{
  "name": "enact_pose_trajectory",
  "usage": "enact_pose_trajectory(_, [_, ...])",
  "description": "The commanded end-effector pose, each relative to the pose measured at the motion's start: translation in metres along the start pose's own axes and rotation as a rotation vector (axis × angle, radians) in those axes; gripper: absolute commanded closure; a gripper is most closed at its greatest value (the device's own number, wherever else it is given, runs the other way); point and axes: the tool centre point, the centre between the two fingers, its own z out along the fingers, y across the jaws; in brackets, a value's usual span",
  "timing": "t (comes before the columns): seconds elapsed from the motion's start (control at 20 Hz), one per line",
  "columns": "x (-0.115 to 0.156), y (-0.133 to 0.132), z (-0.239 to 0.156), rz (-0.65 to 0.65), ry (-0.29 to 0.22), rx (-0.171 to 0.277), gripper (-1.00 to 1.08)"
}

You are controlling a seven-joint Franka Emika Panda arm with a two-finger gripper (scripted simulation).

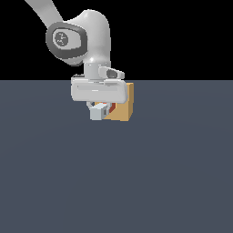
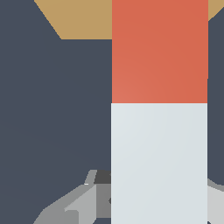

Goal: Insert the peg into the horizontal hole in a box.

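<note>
**Peg aligned with box before insertion**

The white two-fingered gripper [image 1: 101,109] clasps the long square-sectioned peg [image 2: 159,109] by its light grey-white part. The peg's long axis runs from the fingers [image 2: 74,203] toward the tan wood-coloured cube box [image 1: 124,105]; its orange-red end leads, close to the box face. The hole is hidden.

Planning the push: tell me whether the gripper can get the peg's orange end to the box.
Probably yes. The gripper holds the peg, its orange end aimed at the box, nothing visible between; the hole itself is hidden.
</note>
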Motion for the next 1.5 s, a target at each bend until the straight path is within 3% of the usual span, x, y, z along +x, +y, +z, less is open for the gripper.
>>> enact_pose_trajectory(0.0, [0.001,0.001,-0.001,0.002,0.001,-0.002,1.08])
enact_pose_trajectory(0.85, [0.002,0.002,-0.001,-0.002,0.001,-0.001,1.08])
enact_pose_trajectory(1.45, [0.074,0.001,-0.002,-0.002,0.003,-0.003,1.08])
